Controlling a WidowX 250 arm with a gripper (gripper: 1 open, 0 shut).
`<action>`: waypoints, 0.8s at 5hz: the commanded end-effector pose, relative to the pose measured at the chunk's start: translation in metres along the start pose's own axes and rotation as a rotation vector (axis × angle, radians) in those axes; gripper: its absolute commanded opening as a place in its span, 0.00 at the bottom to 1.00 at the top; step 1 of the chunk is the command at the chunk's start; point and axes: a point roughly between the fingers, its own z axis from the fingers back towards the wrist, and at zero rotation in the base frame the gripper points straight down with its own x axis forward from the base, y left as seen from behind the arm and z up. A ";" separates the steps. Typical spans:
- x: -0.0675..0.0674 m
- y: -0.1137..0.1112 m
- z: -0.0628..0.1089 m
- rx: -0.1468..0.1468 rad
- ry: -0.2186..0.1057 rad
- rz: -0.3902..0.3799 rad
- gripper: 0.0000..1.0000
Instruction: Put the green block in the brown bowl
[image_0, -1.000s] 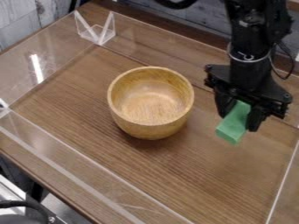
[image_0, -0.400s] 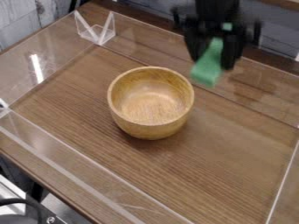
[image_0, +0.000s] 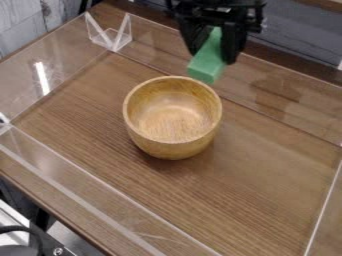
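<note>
Moved: green block (image_0: 207, 58) and hand (image_0: 214, 38) – from right of the bowl to its far side
Hand: pinching the green block, raised
Brown bowl (image_0: 173, 117): on the desk (image_0: 147, 195), just nearer than the block
Far left: clear bin (image_0: 108, 33)

Bowl (image_0: 173, 117): upon the counter (image_0: 100, 135), near the middle of the view. Block (image_0: 207, 57): held in the end effector (image_0: 209, 38), beyond the bowl's far rim in the view and slightly right of the bowl's centre; whether above the bowl cannot be told. Small clear container (image_0: 110, 32): toward the counter's far side, left of the block, behind and left of the bowl, well apart from it. Coiled cables (image_0: 24, 240): near left corner of the view, in front and left of the bowl, beside the counter's edge.
</note>
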 end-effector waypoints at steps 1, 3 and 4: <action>-0.003 0.001 0.013 -0.002 -0.048 -0.019 0.00; -0.007 0.009 0.008 0.006 -0.047 -0.019 0.00; -0.010 0.012 0.003 0.013 -0.043 -0.020 0.00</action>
